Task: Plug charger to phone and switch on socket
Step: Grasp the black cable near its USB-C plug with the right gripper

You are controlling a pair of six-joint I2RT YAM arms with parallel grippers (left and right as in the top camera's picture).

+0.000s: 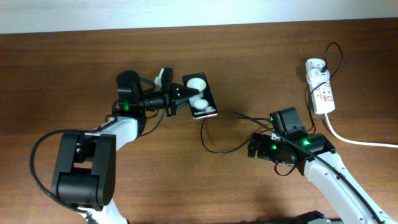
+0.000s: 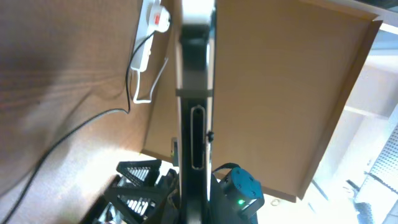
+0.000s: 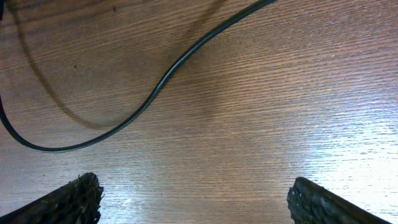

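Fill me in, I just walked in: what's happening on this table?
The left end effector grips the phone by the middle of one long side. The right end effector hangs open just above the charger cable. The socket sits off to the right, with neither arm at it. Whether the cable is in the phone, I cannot tell.

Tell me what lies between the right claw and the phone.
Overhead view: only the charger's cable loops over bare table between right claw and phone.

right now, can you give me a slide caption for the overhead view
Left gripper grips the phone; open right gripper sits by the charger cable; socket lies far right.
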